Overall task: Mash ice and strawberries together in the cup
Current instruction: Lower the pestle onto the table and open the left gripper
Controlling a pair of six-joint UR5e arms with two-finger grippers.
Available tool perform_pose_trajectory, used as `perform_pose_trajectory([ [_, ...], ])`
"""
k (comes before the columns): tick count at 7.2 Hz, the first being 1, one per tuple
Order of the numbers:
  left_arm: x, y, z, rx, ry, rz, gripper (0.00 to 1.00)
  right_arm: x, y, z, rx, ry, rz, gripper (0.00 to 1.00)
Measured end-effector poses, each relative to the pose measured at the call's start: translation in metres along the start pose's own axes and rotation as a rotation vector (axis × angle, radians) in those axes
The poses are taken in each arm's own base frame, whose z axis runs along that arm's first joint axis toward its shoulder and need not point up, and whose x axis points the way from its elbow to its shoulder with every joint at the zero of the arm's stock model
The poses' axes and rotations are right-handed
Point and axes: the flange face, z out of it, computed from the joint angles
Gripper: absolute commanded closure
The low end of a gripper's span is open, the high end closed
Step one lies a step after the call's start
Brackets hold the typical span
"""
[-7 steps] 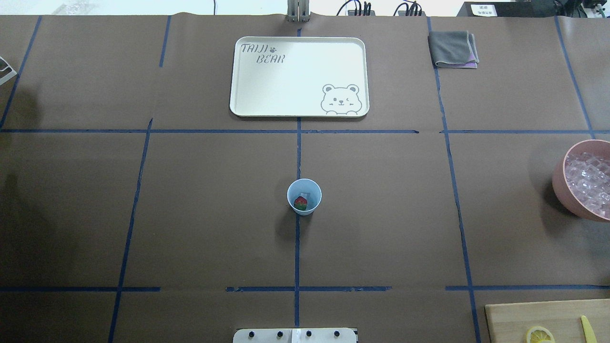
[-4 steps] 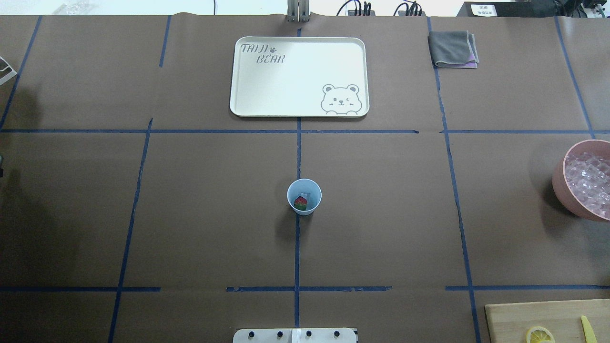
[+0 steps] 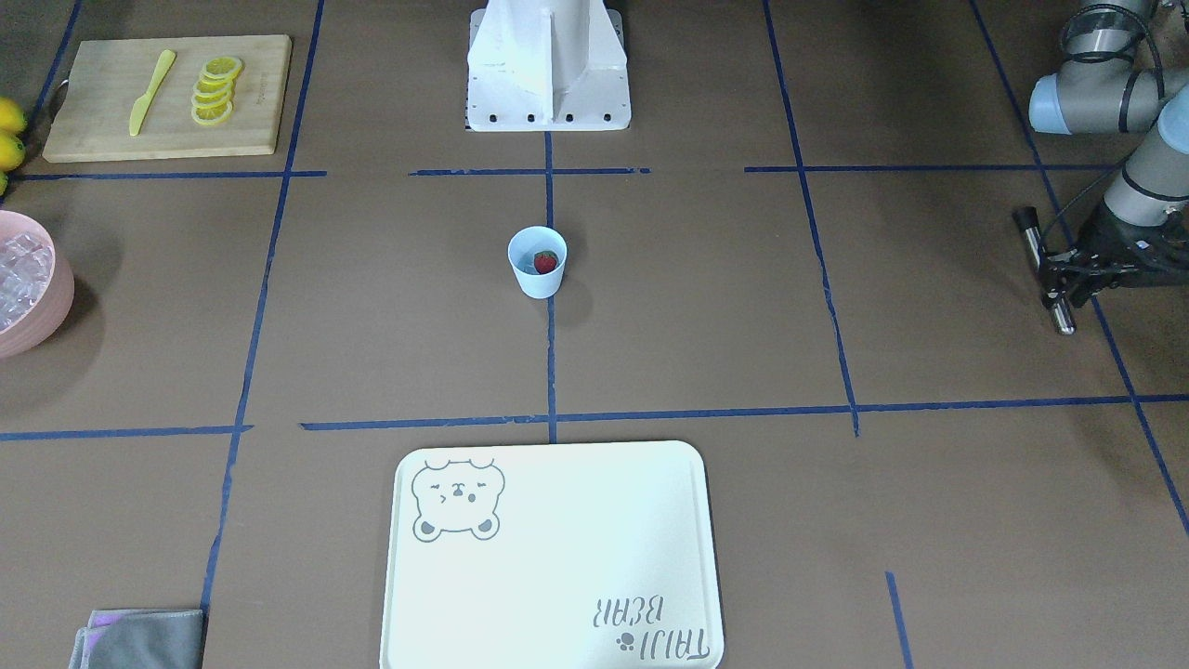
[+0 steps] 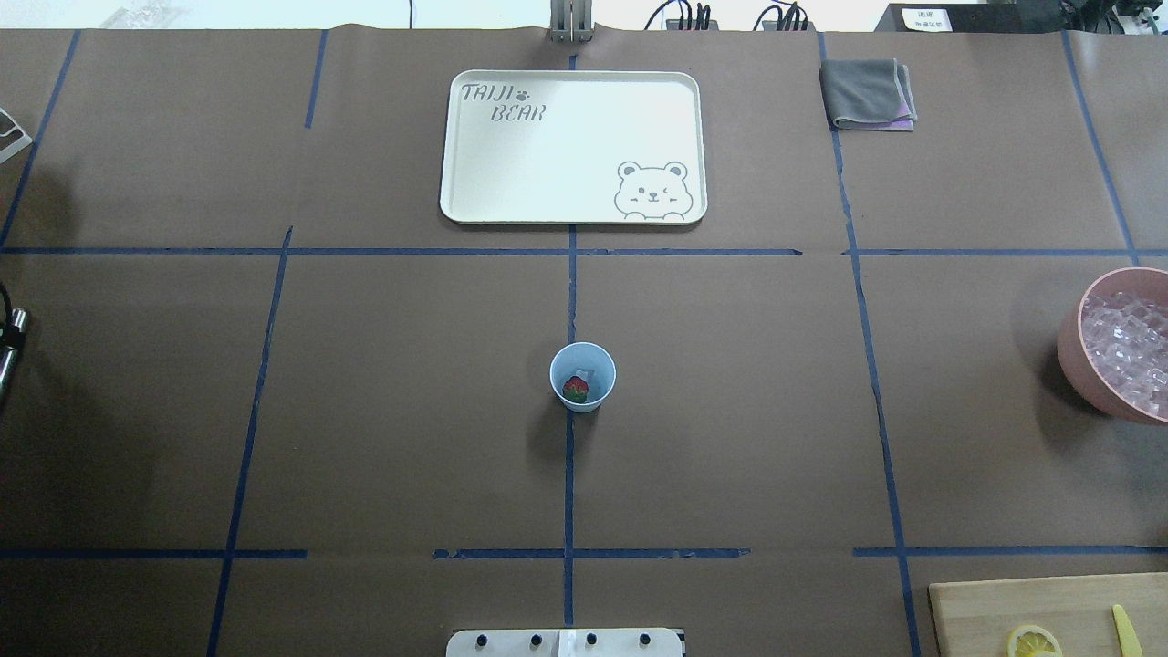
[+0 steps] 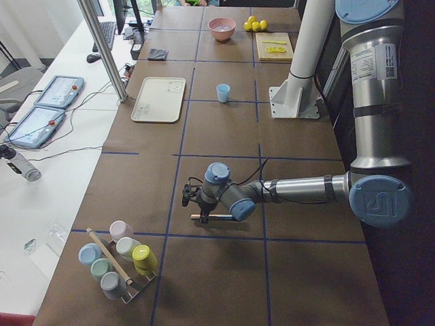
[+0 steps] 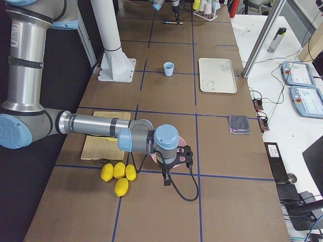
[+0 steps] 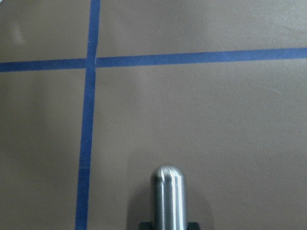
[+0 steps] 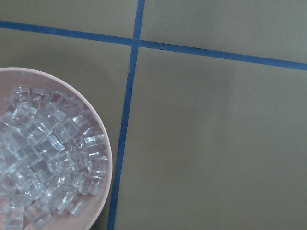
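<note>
The light blue cup stands at the table's middle, also seen as the cup. A red strawberry with a green top lies inside it, next to a clear piece of ice. More ice fills the pink bowl at the right edge. My left gripper is far to the cup's left, opening to let go of a metal rod lying on the table; the rod's round tip shows in the left wrist view. My right gripper hangs by the pink bowl, and I cannot tell whether it is open or shut.
A white bear tray lies beyond the cup, with a grey cloth to its right. A cutting board carries lemon slices and a yellow knife. Whole lemons lie near the right arm. A rack of cups stands at the left end.
The metal rod in my left gripper has come into the overhead view at its left edge. The cup and its contents have not moved.
</note>
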Motion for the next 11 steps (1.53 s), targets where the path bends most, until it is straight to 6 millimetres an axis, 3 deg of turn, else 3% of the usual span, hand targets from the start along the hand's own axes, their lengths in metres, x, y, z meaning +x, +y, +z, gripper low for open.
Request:
perform_pose_trajectory([
  [5,-0.001,-0.002,-0.009,-0.075,0.056,0.079,0.00,-0.003,-0.001,-0.003,0.006,0.001,-0.003,0.00],
  [7,-0.019,-0.028,-0.052,-0.128,0.041,0.151,0.00,-0.004,-0.001,-0.004,0.008,0.001,-0.004,0.00],
  [9,-0.037,-0.064,-0.121,-0.172,-0.013,0.213,0.00,-0.004,-0.001,-0.004,0.007,0.001,-0.004,0.00],
  [11,-0.082,-0.080,-0.174,-0.212,-0.016,0.182,0.00,-0.004,-0.001,-0.005,0.009,0.001,-0.006,0.00],
])
